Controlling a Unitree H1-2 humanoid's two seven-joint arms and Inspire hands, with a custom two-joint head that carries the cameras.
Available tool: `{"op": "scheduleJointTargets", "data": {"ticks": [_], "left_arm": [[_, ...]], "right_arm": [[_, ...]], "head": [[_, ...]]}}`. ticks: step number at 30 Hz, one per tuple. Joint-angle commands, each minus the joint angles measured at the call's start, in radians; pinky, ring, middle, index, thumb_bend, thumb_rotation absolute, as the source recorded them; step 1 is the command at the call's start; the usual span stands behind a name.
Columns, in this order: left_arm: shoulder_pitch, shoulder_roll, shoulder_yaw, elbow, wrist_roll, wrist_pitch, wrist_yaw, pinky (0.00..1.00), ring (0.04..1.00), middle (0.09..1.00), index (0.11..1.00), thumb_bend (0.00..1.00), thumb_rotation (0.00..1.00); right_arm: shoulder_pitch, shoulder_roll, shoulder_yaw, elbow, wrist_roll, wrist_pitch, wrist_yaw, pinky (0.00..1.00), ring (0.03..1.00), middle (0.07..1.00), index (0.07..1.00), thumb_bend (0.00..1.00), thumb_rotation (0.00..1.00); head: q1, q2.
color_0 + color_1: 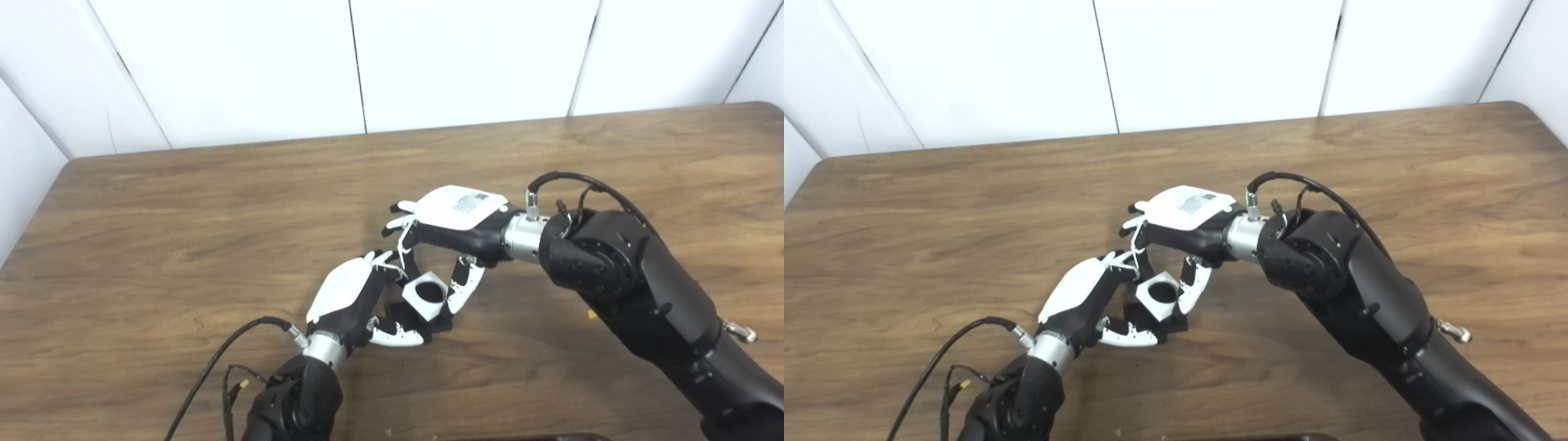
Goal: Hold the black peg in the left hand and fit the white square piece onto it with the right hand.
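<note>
You had the left hand (352, 294) clenched on the black peg (398, 315) and the right hand (450, 236) grasping the white square piece (427, 295) over it, mid-fitting; pressing it squarely down appeared next.

Bright, even overhead lighting; soft shadows pool beneath both arms on the surface (184, 245). Mild sheen along its far edge. Slight overall softness; white wall panels (465, 61) nearly overexposed.

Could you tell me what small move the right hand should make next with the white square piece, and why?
Probably a short, gentle push down by the right hand. Its fingers hold the white square piece with a round hole directly over the black peg part in the left hand; whether it is fully seated cannot be told.
</note>
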Motion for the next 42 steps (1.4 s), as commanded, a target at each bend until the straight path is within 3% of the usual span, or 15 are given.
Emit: {"op": "scheduleJointTargets", "data": {"ticks": [1, 12, 13, 14, 15, 19, 23, 24, 25, 28, 42], "left_arm": [[0.006, 0.006, -0.004, 0.03, 0.015, 0.02, -0.013, 1.0, 1.0, 0.946, 0.489, 0.5, 0.08], [0.005, 0.001, -0.003, 0.021, 0.037, 0.021, -0.038, 1.0, 1.0, 0.941, 0.491, 0.5, 0.08], [0.006, 0.003, -0.004, 0.021, 0.038, 0.021, -0.038, 1.0, 1.0, 0.938, 0.491, 0.5, 0.08], [0.006, 0.005, -0.004, 0.02, 0.037, 0.02, -0.038, 1.0, 1.0, 0.937, 0.491, 0.5, 0.08], [0.006, 0.008, -0.005, 0.021, 0.032, 0.02, -0.033, 1.0, 1.0, 0.936, 0.491, 0.5, 0.08], [0.008, 0.012, -0.001, 0.022, 0.02, 0.02, -0.024, 1.0, 1.0, 0.937, 0.492, 0.5, 0.08], [0.007, 0.018, -0.003, 0.022, 0.026, 0.02, -0.027, 1.0, 1.0, 0.935, 0.495, 0.5, 0.09], [0.006, 0.02, -0.004, 0.021, 0.029, 0.02, -0.03, 1.0, 1.0, 0.935, 0.563, 0.56, 0.24], [0.005, 0.023, -0.006, 0.019, 0.034, 0.02, -0.035, 1.0, 1.0, 0.936, 0.599, 0.59, 0.33], [-0.001, 0.035, -0.018, 0.016, 0.059, 0.02, -0.053, 1.0, 1.0, 0.938, 0.675, 0.65, 0.44], [-0.008, 0.049, -0.025, 0.016, 0.056, 0.015, -0.055, 1.0, 1.0, 0.954, 0.866, 0.78, 0.44]], "right_arm": [[-0.038, 0.008, 0.003, -0.021, -0.016, -0.009, 0.001, 0.99, 1.0, 0.908, 0.488, 0.52, 0.13], [-0.032, 0.002, 0.027, -0.022, -0.059, -0.007, 0.033, 0.96, 1.0, 0.91, 0.49, 0.52, 0.14], [-0.031, 0.002, 0.027, -0.022, -0.063, -0.002, 0.038, 0.96, 1.0, 0.911, 0.509, 0.61, 0.15], [-0.031, 0.002, 0.027, -0.021, -0.065, 0.001, 0.042, 0.95, 1.0, 0.912, 0.556, 0.8, 0.16], [-0.03, 0.003, 0.026, -0.019, -0.068, 0.004, 0.045, 0.95, 1.0, 0.913, 0.573, 0.87, 0.17], [-0.028, 0.003, 0.02, -0.013, -0.073, 0.003, 0.048, 0.93, 1.0, 0.917, 0.598, 0.97, 0.21], [-0.025, 0.004, 0.014, -0.009, -0.077, 0.003, 0.05, 0.93, 1.0, 0.916, 0.601, 0.97, 0.21], [-0.025, 0.004, 0.013, -0.008, -0.078, 0.004, 0.051, 0.93, 1.0, 0.917, 0.602, 0.97, 0.21], [-0.025, 0.004, 0.012, -0.008, -0.079, 0.005, 0.052, 0.93, 1.0, 0.917, 0.602, 0.97, 0.21], [-0.025, 0.003, 0.01, -0.003, -0.077, -0.001, 0.048, 0.93, 1.0, 0.917, 0.599, 0.96, 0.21], [-0.038, 0.0, -0.008, 0.015, -0.066, -0.009, 0.04, 0.93, 1.0, 0.917, 0.586, 0.94, 0.21]], "head": [[-0.002, 0.003], [0.004, 0.005], [0.004, 0.005], [0.004, 0.005], [0.004, 0.005], [0.007, 0.006], [0.007, 0.006], [0.008, 0.007], [0.01, 0.007], [0.01, 0.007], [0.006, 0.006]]}}
